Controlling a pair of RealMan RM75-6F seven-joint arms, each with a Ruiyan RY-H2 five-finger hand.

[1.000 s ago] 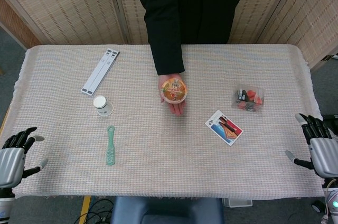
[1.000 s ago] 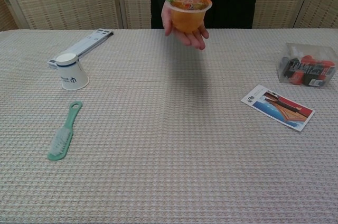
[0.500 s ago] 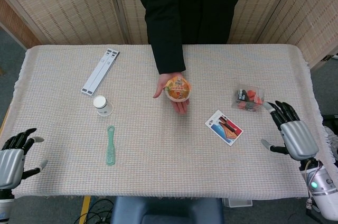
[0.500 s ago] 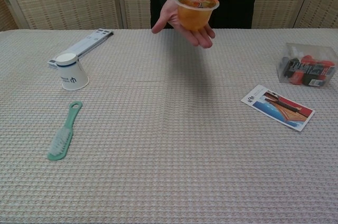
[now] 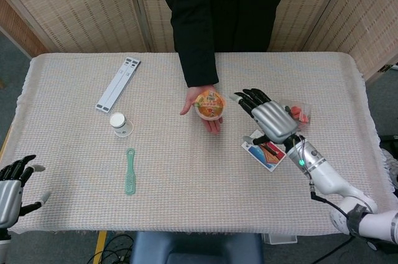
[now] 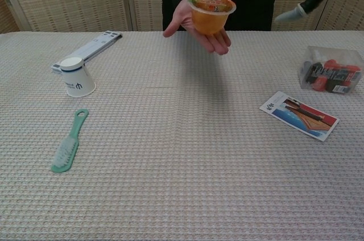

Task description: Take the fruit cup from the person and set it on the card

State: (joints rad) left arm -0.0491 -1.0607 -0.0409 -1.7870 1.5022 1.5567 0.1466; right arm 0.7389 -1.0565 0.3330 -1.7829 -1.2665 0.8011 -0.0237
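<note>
Right hand [image 5: 268, 119] raised mid-tabletop, fingers spread, holding nothing, arm extended from right edge, left hand [image 5: 11, 184] at lower-left corner, fingers apart

Fruit cup [image 5: 208, 104] on person's palm [image 5: 206, 116], card [image 5: 263, 150] to its right

— What colours show on the table?
— Beige waffle-weave cloth [image 6: 170, 167]; a mint-green brush [image 6: 69, 149] near left; a white paper cup [image 6: 77, 77] with a dark blue mark.
— And right?
— A card [image 6: 299, 115] in white, red and blue; the fruit cup [image 6: 211, 12] is orange.
</note>
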